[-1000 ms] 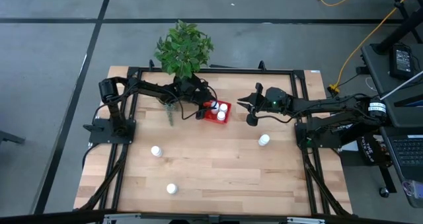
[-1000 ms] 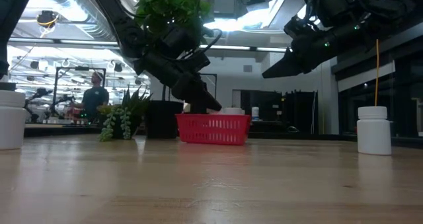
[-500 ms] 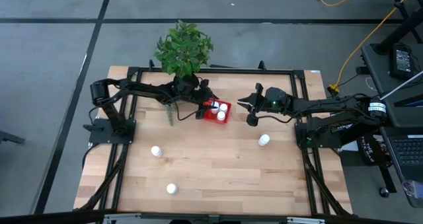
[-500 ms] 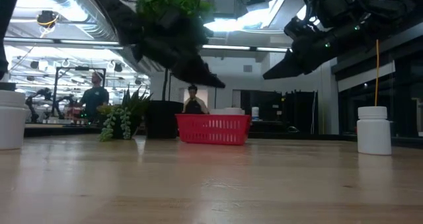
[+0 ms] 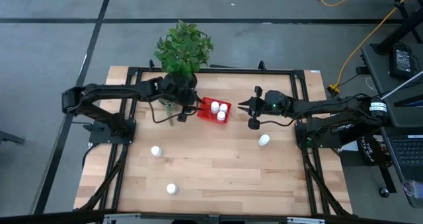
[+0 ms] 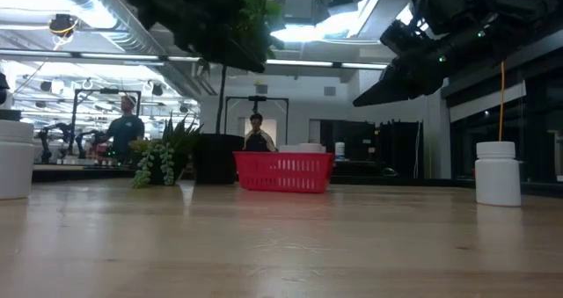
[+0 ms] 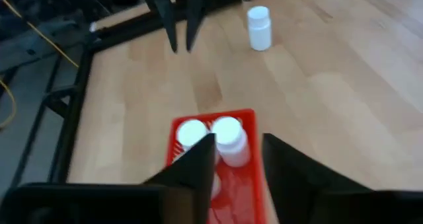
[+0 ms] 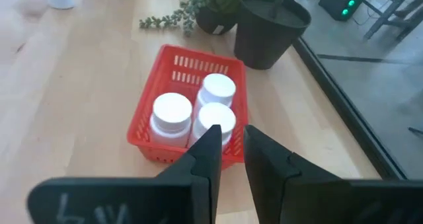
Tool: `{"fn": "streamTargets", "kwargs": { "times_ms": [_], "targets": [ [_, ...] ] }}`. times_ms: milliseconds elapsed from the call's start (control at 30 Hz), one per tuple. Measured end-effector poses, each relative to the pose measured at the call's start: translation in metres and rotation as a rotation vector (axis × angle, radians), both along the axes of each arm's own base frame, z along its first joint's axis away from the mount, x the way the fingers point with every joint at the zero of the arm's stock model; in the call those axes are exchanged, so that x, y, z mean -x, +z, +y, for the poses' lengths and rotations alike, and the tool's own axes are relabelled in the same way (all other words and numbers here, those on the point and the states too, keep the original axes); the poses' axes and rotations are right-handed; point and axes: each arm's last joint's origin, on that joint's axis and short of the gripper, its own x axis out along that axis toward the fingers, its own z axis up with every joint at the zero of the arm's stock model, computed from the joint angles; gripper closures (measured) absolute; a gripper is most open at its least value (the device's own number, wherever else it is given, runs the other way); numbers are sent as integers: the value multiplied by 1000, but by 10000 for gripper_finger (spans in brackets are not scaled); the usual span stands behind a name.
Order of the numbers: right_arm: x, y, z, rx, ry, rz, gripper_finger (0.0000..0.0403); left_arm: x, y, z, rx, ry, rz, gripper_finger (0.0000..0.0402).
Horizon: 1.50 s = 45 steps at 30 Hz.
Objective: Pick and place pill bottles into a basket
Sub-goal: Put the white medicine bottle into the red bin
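Note:
The red basket [image 5: 216,111] stands at the table's far middle with three white pill bottles [image 8: 198,112] upright in it. My left gripper [image 7: 238,161] is open and empty, raised above the basket's left side; it also shows in the high view [image 5: 190,107]. My right gripper [image 8: 229,151] is open by a narrow gap and empty, hovering right of the basket [image 5: 248,113]. Three more bottles stand on the table: one near the right [image 5: 264,140], one at the left [image 5: 156,151], and one near the front [image 5: 171,189].
A potted plant [image 5: 184,49] in a black pot [image 8: 271,26] stands at the far edge behind the basket, with a small trailing plant [image 5: 170,113] left of the basket. A black frame [image 5: 301,85] rims the table. A person [image 6: 127,122] shows in the room beyond.
My left gripper has risen from just above the basket and drawn back toward the table's left edge, its arm swinging out to the left. The basket and the loose bottles have stayed where they were.

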Motion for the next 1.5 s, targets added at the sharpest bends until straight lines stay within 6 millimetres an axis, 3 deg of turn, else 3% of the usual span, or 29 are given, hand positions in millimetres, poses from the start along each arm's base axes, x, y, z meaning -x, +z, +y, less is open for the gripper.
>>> {"fn": "streamTargets", "kwargs": {
  "times_ms": [200,333,533,733,833,967,1167,1367,1500],
  "targets": [
    [4,19,13,-16,44,-26,335,6,-1,-8,74,-80,43,392],
    [12,31,24,-128,37,53,335,5,-5,-10,136,-167,53,399],
    [24,42,48,-278,27,251,340,8,-10,-10,165,-118,119,400],
    [36,45,72,-262,-103,350,379,15,-16,-7,258,-47,212,400],
    [41,46,84,-298,-104,343,397,17,-18,-5,295,-11,243,400],
    [50,44,96,-344,-127,338,388,20,-21,-6,324,9,284,400],
    [68,42,109,-266,-245,322,388,29,-33,-9,392,48,343,400],
    [73,43,118,-233,-243,282,399,56,-66,-20,492,135,281,400],
    [72,43,119,-262,-251,264,387,70,-61,-25,473,122,135,400]
  ]
}}
